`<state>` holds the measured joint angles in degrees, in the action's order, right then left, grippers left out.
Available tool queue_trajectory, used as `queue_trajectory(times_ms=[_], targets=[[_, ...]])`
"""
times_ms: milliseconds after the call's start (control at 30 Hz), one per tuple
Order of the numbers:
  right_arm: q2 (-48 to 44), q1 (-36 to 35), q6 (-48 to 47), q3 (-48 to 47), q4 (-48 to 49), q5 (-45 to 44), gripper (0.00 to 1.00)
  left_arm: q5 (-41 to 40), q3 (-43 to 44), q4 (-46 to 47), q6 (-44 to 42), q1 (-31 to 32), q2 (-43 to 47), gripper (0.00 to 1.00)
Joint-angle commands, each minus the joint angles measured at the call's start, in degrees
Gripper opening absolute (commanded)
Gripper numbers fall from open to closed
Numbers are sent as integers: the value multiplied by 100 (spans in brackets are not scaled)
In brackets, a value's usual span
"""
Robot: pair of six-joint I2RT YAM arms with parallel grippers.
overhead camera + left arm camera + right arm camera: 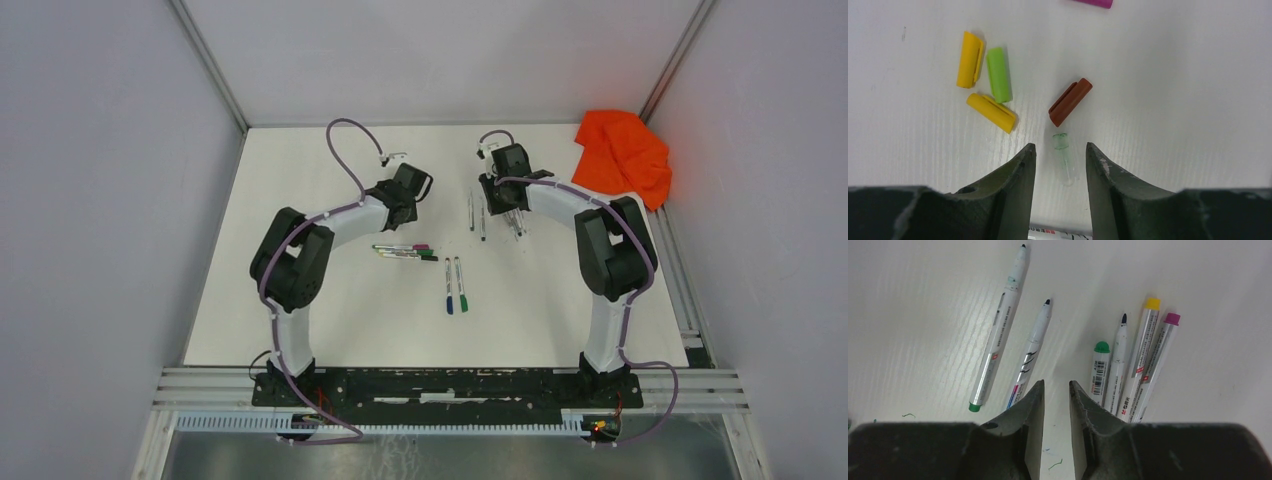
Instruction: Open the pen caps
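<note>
On the bench (1173,100) below the left gripper (1060,147), open and empty, lie loose pen caps (998,75); the right gripper (1056,383), narrowly parted, holds nothing, so next they should take one capped pen (448,285) by barrel and cap and pull straight.

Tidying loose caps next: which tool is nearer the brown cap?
Left. The brown cap lies just beyond the left tool; the right tool is over pens, that cap outside its view.

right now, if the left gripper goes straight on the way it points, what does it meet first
Probably the small clear cap lying between the left gripper's open jaws, then the dark red cap just beyond; its height is hard to judge.
</note>
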<state>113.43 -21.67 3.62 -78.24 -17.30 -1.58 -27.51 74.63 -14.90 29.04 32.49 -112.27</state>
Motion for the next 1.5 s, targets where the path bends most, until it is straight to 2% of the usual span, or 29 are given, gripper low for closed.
queue_trajectory(times_ms=[0,267,567,867,1300,1467], targets=[[-558,-81,-46,158,434,-129,30,-136,-24,265,386,-4,536,48],[-1534,-632,255,1357,915,-199,32,219,-531,593,488,168,1205,49],[-2162,-1832,868,2571,1289,-825,34,196,-1276,749,846,397,1793,49],[-1851,-2544,1289,2541,1135,-1383,35,45,-1783,822,1042,565,2322,49],[-1283,-2710,1552,2418,958,-1629,35,26,-2165,913,1025,589,2751,49],[-1243,-2708,1706,2670,1019,-1543,27,26,-2260,942,1038,585,2864,49]])
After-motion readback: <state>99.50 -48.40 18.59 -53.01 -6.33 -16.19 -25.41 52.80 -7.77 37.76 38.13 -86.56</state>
